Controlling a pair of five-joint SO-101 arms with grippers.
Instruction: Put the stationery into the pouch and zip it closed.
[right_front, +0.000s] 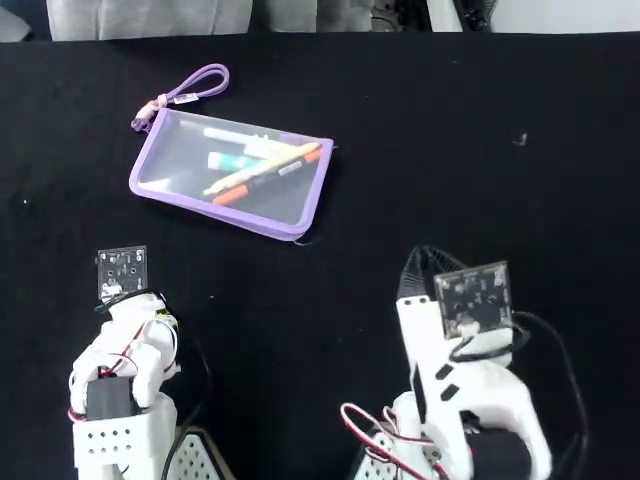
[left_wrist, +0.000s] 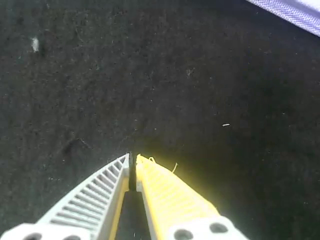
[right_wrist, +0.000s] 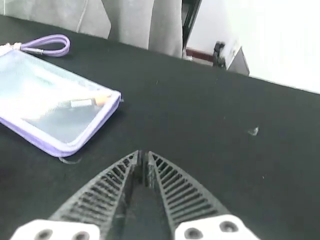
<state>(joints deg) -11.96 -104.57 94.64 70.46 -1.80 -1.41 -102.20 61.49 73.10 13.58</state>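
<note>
flat translucent purple-trimmed pouch lies in the upper left of the high view, on the black cloth table, tilted so its long side runs down toward the right. the stationery is inside it: a bundle of slim orange, yellow and white pens and markers, seen through the clear wall. a thin purple cord loop trails from the pouch's upper left corner, flat on the table. i cannot tell from here whether the zip is run fully home.

white left arm sits folded in the lower left of the high view, well apart from the pouch. its left gripper, one grey finger and one yellow, has the tips pressed together over bare cloth, nothing between them.

white right arm sits in the lower right, also well apart from the pouch. right gripper, both fingers black and ribbed, tips together, holding nothing; the pouch lies beyond it on the table.
</note>
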